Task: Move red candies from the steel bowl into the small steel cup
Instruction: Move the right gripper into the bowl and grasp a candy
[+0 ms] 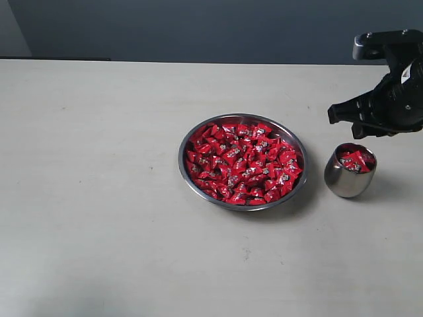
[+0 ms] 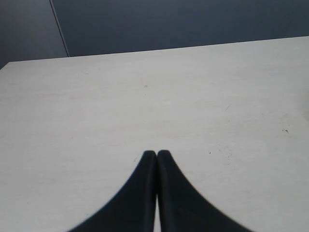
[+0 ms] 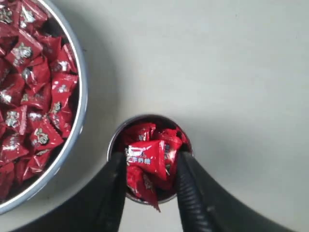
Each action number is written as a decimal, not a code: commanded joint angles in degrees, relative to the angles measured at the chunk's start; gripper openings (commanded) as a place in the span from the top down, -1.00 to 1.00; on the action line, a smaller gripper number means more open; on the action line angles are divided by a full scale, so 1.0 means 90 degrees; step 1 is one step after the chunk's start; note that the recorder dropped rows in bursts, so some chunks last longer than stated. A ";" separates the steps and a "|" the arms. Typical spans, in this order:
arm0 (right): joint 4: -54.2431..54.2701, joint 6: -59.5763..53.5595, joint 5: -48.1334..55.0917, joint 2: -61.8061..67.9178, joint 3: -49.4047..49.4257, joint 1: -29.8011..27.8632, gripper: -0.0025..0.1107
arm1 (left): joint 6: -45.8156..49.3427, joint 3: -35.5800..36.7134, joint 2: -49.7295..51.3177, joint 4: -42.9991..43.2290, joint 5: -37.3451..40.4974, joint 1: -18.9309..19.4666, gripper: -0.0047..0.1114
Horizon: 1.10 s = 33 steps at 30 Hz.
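One worktop point(image 1: 99, 198) carried everything. One steel bowl point(image 1: 182, 165) sat on it, crammed, so most of the moving looked undone. Of two claws, the right claw point(image 3: 151, 155) hung spread just beside the bowl, over the cup; the left claw point(image 2: 157, 153) was pressed together, with no bowl in its view. One small steel cup point(image 1: 344, 179) beside the bowl held roughly five visible red candies point(image 1: 241, 162); dozens filled the bowl.

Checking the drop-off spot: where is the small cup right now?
Exterior view, right side: the cup stands just right of the candy bowl on the table, under the open right claw.
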 commanded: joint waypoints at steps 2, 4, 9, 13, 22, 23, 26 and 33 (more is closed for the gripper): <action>-0.0145 -0.0017 -0.0037 -0.0126 -0.0197 -0.0037 0.34 | -0.0013 0.0012 -0.0030 0.0012 -0.0061 -0.0032 0.91; -0.0157 -0.0017 -0.0063 -0.0126 -0.0253 -0.0037 0.34 | -0.0013 0.0012 -0.0030 0.0012 -0.0061 -0.0032 0.91; -0.0161 -0.0017 -0.0116 -0.0139 -0.0253 -0.0037 0.34 | -0.0013 0.0012 -0.0030 0.0012 -0.0061 -0.0032 0.91; 0.0213 -0.0029 -0.0346 -0.0139 -0.0253 -0.0026 0.34 | -0.0013 0.0012 -0.0030 0.0012 -0.0061 -0.0032 0.91; 0.3023 -0.2444 -0.0813 -0.0139 -0.0253 -0.0026 0.34 | -0.0013 0.0012 -0.0030 0.0012 -0.0061 -0.0032 0.91; 0.3200 -0.2545 -0.0874 -0.0139 -0.0253 -0.0026 0.34 | -0.0013 0.0012 -0.0030 0.0012 -0.0061 -0.0032 0.91; 0.3624 -0.2907 -0.0874 0.0006 -0.0326 -0.0026 0.34 | -0.0013 0.0012 -0.0030 0.0012 -0.0061 -0.0032 0.91; 0.3912 -0.3200 -0.0445 0.0832 -0.0847 -0.0026 0.34 | -0.0013 0.0012 -0.0030 0.0012 -0.0061 -0.0032 0.91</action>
